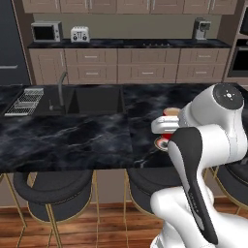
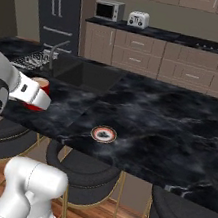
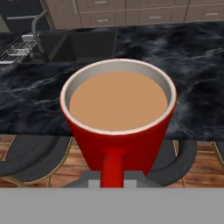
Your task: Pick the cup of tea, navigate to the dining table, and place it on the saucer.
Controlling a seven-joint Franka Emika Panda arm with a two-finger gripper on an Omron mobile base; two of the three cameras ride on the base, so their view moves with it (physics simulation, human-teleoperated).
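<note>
Red mug first: in the left base view the cup of tea (image 1: 170,112) hangs in the air short of the dining table's front edge, the saucer (image 1: 160,143) just below, half hidden by the arm.

From the right base view, the saucer (image 2: 104,134) lies near the front edge, the cup (image 2: 40,83) off to its left. Sink (image 2: 86,74) and faucet (image 2: 57,51) stand well behind, nothing between.

Hand view: the gripper (image 3: 113,177) pinches the handle; tea brims, so a tilt could spill it.
</note>
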